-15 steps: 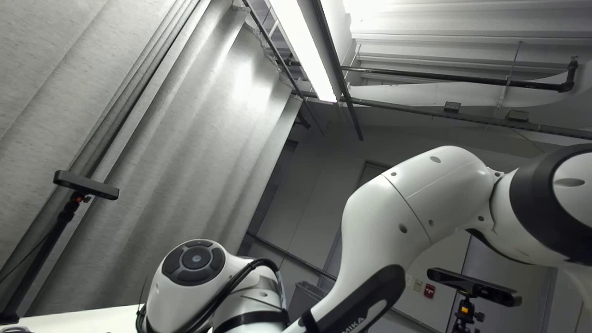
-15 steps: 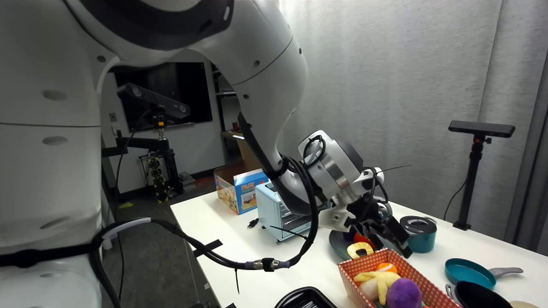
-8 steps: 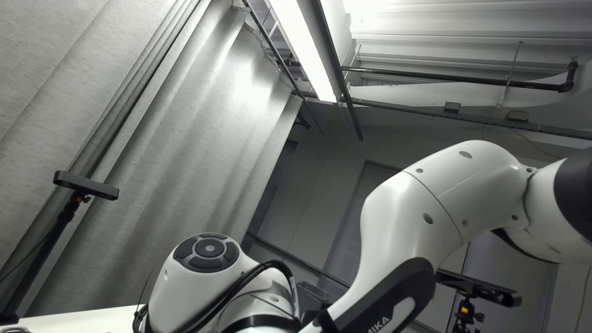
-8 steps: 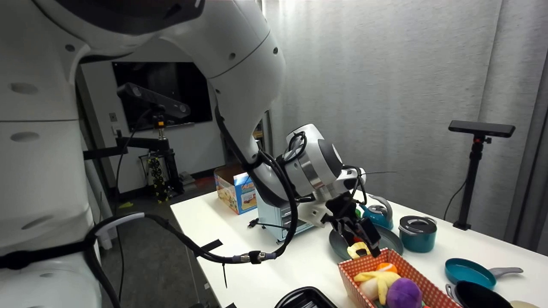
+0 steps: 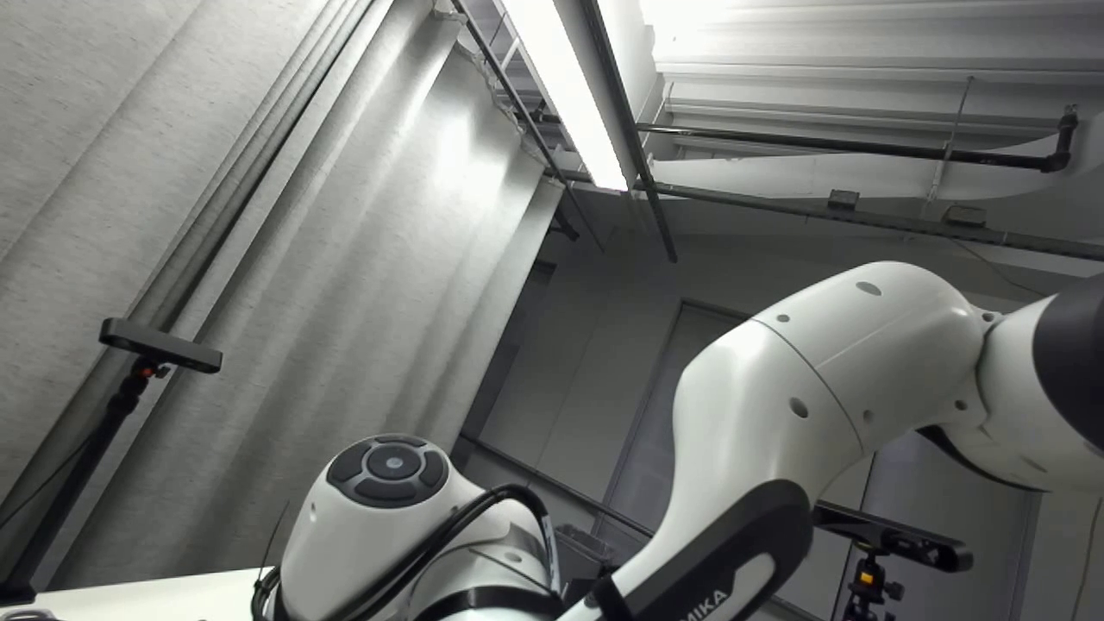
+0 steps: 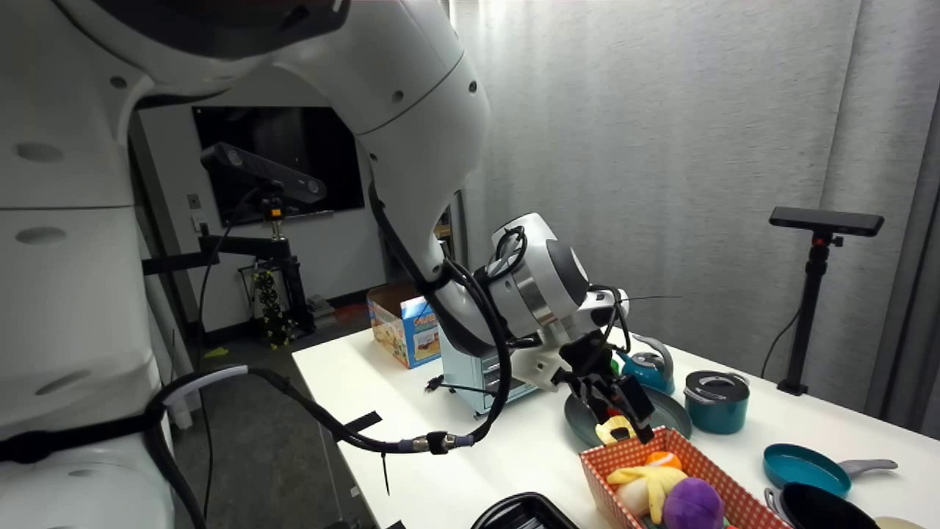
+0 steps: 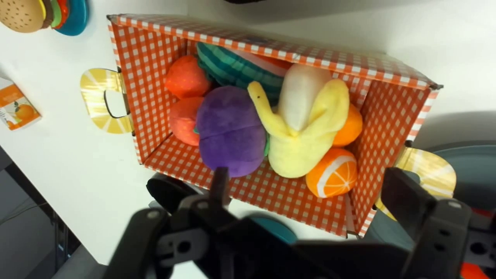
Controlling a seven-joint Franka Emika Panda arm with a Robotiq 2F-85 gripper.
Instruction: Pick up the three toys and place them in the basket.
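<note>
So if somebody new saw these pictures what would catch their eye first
Probably the purple plush toy and peeled plush banana, side by side in the red-checked basket in the wrist view. The white Franka arm stands out in both exterior views, with its open gripper low in the wrist view.

Grey curtain (image 6: pixel 661 147) behind white table (image 6: pixel 514 455); ceiling light (image 5: pixel 569 90) glowing; dark floor (image 6: pixel 257 448).
</note>
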